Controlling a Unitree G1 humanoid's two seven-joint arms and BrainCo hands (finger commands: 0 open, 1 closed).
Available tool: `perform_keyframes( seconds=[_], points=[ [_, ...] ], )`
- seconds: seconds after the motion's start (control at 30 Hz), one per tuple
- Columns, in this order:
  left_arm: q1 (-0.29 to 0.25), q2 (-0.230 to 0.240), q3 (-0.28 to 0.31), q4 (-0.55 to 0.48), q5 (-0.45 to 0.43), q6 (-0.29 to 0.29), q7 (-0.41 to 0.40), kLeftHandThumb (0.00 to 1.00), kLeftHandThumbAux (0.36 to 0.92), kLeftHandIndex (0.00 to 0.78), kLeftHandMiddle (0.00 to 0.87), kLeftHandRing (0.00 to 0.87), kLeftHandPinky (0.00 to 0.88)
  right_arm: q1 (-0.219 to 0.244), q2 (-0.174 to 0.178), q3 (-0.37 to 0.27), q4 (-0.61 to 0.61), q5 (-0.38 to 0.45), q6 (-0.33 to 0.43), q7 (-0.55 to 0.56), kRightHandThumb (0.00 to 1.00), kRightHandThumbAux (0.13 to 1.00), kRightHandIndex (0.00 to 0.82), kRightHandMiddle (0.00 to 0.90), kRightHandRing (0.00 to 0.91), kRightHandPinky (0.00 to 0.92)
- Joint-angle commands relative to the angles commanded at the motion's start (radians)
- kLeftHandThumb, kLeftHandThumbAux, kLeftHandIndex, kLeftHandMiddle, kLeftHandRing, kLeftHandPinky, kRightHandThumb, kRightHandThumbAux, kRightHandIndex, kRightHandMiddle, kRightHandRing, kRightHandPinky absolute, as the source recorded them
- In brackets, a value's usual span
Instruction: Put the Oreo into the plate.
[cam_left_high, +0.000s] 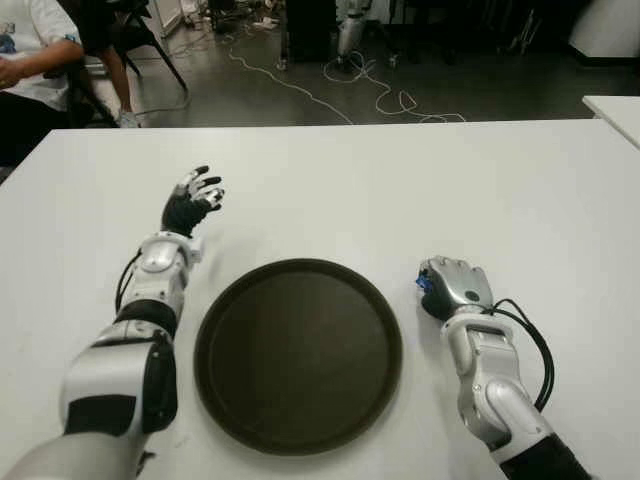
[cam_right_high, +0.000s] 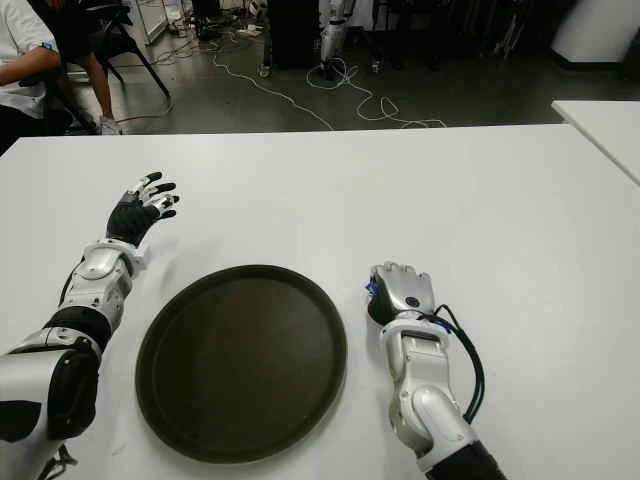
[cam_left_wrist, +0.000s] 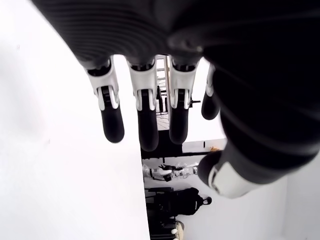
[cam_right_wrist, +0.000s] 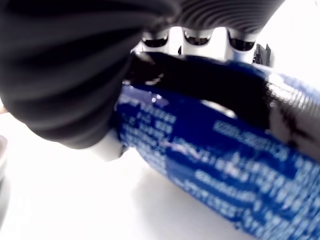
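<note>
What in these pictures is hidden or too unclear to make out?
- Oreo pack: in the eye views only a blue corner shows; the right robot hand covers the rest.
- Its print: blurred in the right wrist view.
- Plate: missing from both wrist views.
- Person: cut off by the eye views' edge.
- Left robot hand: open, left of the plate; nothing hidden.

You have the blue foil-wrapped Oreo packet (cam_right_wrist: 210, 165), printed with small white text, enclosed under the curled fingers of the right hand (cam_left_high: 455, 287); only a blue sliver shows at the hand's left edge. It sits at about 2 o'clock from the round dark brown plate (cam_left_high: 298, 352), just beside its rim, on the white table.
</note>
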Motion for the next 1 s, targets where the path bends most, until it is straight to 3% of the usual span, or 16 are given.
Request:
perform_keyframes(
  seconds=[1.0],
  points=[
    [0.000, -0.004, -0.011, 0.001, 0.012, -0.005, 0.012, 0.012, 0.724, 0.125, 0.219, 0.224, 0.240, 0.000, -0.026, -0.017, 0.005, 0.045, -0.052, -0.038, 0.689, 0.733, 0.426, 0.657, 0.674, 0.663]
  ],
)
